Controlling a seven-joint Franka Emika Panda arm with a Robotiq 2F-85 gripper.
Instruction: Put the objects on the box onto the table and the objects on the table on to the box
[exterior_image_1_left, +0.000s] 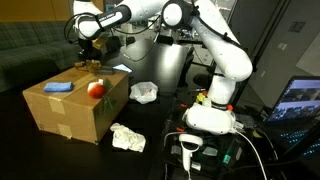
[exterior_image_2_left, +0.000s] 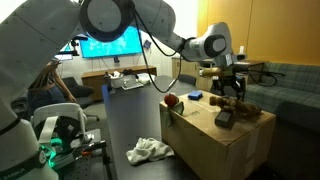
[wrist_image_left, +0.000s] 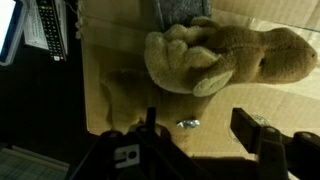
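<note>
Gripper (wrist_image_left: 195, 122) is released: jaws spread apart, empty, poised just above a brown plush toy (wrist_image_left: 225, 55) lying on the box (exterior_image_1_left: 70, 112). A red round object (exterior_image_1_left: 96, 88) and a blue item (exterior_image_1_left: 58, 87) also rest on the box top. A white crumpled cloth (exterior_image_1_left: 127, 138) lies on the table (exterior_image_1_left: 35, 150) beside the box.

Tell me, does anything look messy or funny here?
A crumpled white cloth and a crumpled plastic bag lie on the dark table. The brown plush toy lies flopped over on the cardboard box. Nothing looks spilled or broken.
</note>
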